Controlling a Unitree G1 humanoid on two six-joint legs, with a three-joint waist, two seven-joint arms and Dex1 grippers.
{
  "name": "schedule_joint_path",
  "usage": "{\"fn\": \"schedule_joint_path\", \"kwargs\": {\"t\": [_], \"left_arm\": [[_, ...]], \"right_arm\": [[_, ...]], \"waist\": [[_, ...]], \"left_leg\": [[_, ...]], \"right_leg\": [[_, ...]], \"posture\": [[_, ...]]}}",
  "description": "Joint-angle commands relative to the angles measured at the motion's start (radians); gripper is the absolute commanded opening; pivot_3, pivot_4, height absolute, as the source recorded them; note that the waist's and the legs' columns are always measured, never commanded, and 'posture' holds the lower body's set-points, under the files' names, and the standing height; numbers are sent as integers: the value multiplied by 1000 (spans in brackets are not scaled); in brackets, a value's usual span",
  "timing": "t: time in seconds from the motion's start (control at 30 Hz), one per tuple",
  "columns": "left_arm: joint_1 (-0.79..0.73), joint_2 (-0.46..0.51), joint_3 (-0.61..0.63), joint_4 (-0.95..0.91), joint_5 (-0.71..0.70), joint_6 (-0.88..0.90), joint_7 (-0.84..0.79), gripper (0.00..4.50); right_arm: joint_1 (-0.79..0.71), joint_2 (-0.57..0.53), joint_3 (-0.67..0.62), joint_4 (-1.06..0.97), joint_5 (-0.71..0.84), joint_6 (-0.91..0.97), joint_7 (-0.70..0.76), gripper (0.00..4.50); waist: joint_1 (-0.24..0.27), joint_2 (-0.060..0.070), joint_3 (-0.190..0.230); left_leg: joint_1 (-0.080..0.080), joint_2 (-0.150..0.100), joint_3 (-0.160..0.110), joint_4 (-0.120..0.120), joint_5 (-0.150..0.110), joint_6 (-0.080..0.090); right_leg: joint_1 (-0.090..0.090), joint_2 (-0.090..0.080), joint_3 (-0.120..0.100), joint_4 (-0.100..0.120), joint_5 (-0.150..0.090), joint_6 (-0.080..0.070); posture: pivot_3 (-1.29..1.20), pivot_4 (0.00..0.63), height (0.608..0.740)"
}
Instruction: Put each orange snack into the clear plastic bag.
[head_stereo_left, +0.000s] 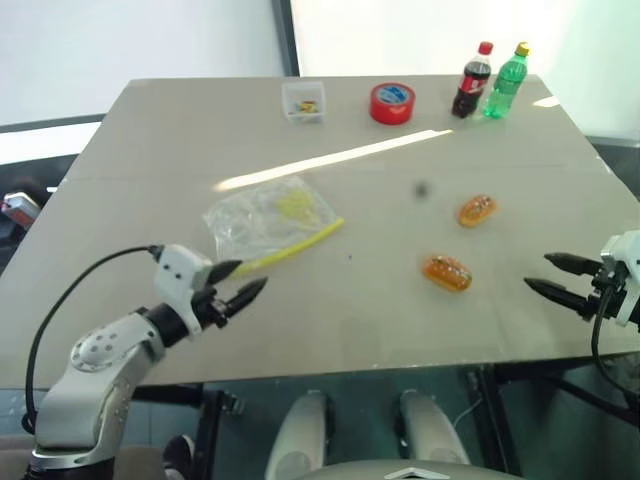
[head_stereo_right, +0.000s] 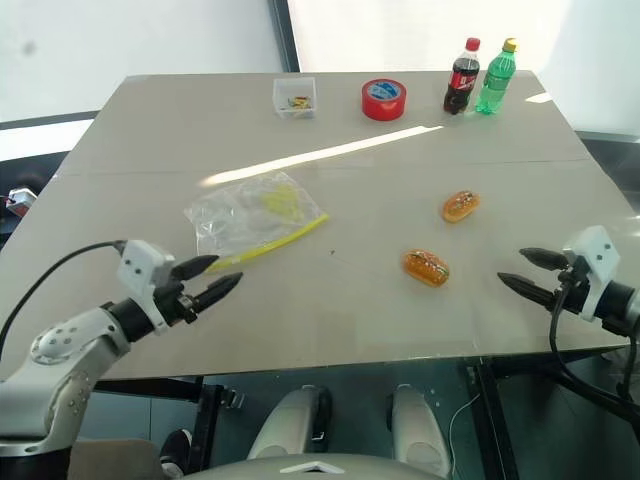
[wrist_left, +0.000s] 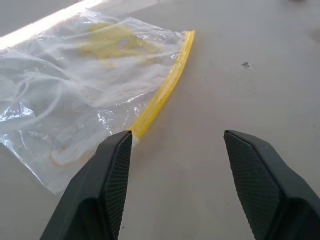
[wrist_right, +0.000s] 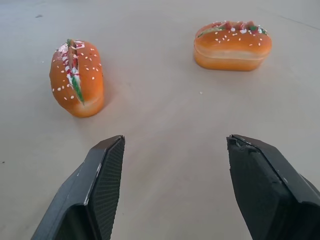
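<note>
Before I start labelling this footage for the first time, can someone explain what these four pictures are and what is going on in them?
It is a two-armed robot at a table. Two pictures come from cameras in its head, looking down over both arms; the other two come from a camera on each wrist, looking along that arm's black fingers. The left end effector is open and empty, its tips at the yellow-edged clear plastic bag. The right end effector is also open and empty, facing two orange snacks shaped like small filled buns. At the far edge stand a small clear box, a red tape roll and two bottles. Nothing is held.
</note>
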Motion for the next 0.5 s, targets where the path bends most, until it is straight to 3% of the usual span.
{"fn": "schedule_joint_path", "kwargs": {"t": [0.03, 0.2, 0.5], "left_arm": [[-40, 55, 52, 88, 14, 46, 28, 3089], [-127, 55, 65, 179, -7, 127, 94, 3089], [-328, -44, 33, 381, -98, 314, 148, 3089]], "right_arm": [[17, 1, -11, -149, 111, 39, 65, 3302], [-1, 6, 17, -282, 173, 103, 44, 3302], [-156, 23, 119, -439, 216, 180, -51, 3302]], "waist": [[-1, 0, 0], [0, -1, 0], [3, -1, 0]], "left_leg": [[0, 0, 0, 0, 0, 0], [0, 0, -3, 0, 0, 0], [-2, -1, -7, 1, 0, 0]], "right_leg": [[0, 0, 0, 0, 0, 0], [2, 0, -3, 0, 0, 1], [3, -1, -7, -1, 2, 4]], "posture": [[0, 150, 740], [0, 150, 740], [0, 150, 740]]}}
